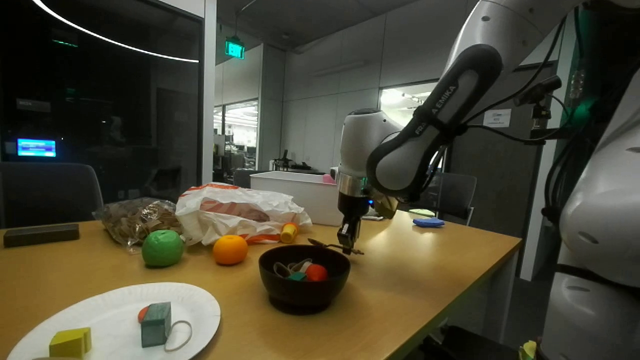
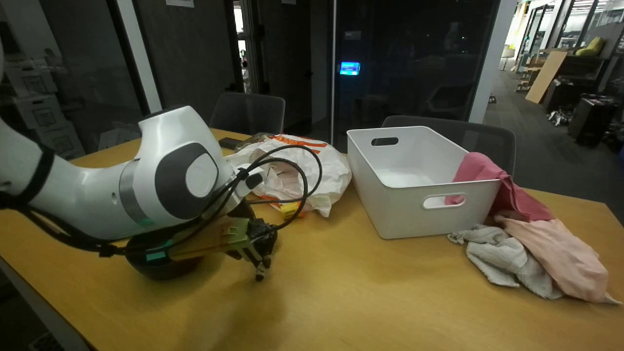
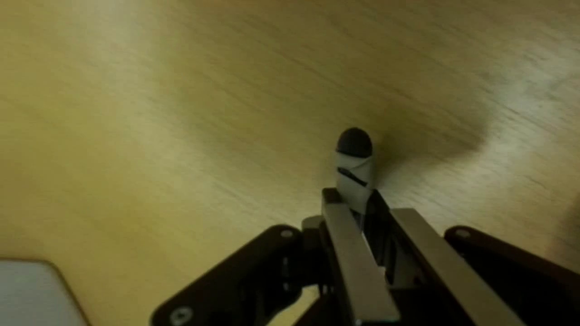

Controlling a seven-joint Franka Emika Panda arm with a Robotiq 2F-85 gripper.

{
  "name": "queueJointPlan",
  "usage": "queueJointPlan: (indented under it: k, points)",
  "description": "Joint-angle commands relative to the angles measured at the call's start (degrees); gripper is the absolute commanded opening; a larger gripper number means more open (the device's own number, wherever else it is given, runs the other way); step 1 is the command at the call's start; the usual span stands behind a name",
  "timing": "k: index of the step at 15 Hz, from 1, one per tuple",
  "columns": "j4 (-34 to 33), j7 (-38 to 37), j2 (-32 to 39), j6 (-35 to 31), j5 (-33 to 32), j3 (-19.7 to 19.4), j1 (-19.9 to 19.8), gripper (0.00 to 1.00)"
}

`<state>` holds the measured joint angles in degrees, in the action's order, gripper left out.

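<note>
- From where I stand, the gripper (image 1: pixel 348 246) points down over the table (image 1: pixel 425 270), its jaws clenched on the handle of a spoon (image 3: pixel 354 176).
- In an exterior view the spoon sits just right of the dark bowl (image 1: pixel 305 297) and on its far side, scoop end reaching left; whether that end overlaps the rim I cannot tell.
- In the wrist view the handle's rounded black tip pokes out of the grip; a shadow on the wood suggests it is raised.
- The dark bowl holds 1 red-orange ball (image 1: pixel 316 272) among other small bits.
- Near and left, a paper plate (image 1: pixel 110 306) carries 2 blocks, yellow (image 1: pixel 70 343) and grey-green (image 1: pixel 156 326); an orange (image 1: pixel 230 250) rests on the table beyond it.
- In an exterior view a white bin (image 2: pixel 399 219) stands right of the gripper, a pink cloth (image 2: pixel 521 200) over its right end.
- I judge the step in hand to be holding the spoon aloft.
- The next move, I think, calls for a steady pinch and, if it swings left, clearance over the rim.
</note>
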<state>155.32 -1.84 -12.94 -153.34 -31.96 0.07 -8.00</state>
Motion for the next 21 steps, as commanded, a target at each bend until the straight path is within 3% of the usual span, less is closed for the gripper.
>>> queueJointPlan:
  k: [1,6,10,11,12,13,14,15,18,21]
  points:
    - [0.25,-8.69,-4.63,-1.76,-14.57,3.24,-3.81,0.11]
    - [0.28,-19.03,-9.6,-0.74,-34.57,7.63,-5.99,0.11]
    - [0.6,-19.38,-13.29,5.11,-43.09,11.08,-4.77,0.12]
    - [0.62,-17.94,-14.11,9.08,-42.08,12.54,-3.97,0.12]
    - [0.42,-16.61,-14.59,14.89,-41.16,10.2,1.12,0.12]
    - [0.3,-14.92,-15.53,18.21,-38.37,15.2,-1.32,0.12]
    - [-0.15,-13.87,-15.69,24.14,-37.32,14.14,3.11,0.11]
    - [-0.4,-11.71,-16.7,28.55,-34.35,18.06,2.52,0.11]
    - [-2.07,-7.14,-17.42,43.2,-27.82,25.74,5.66,0.11]
    - [-6.24,-2.57,-14.25,56.85,-24.54,32.08,7.61,0.11]
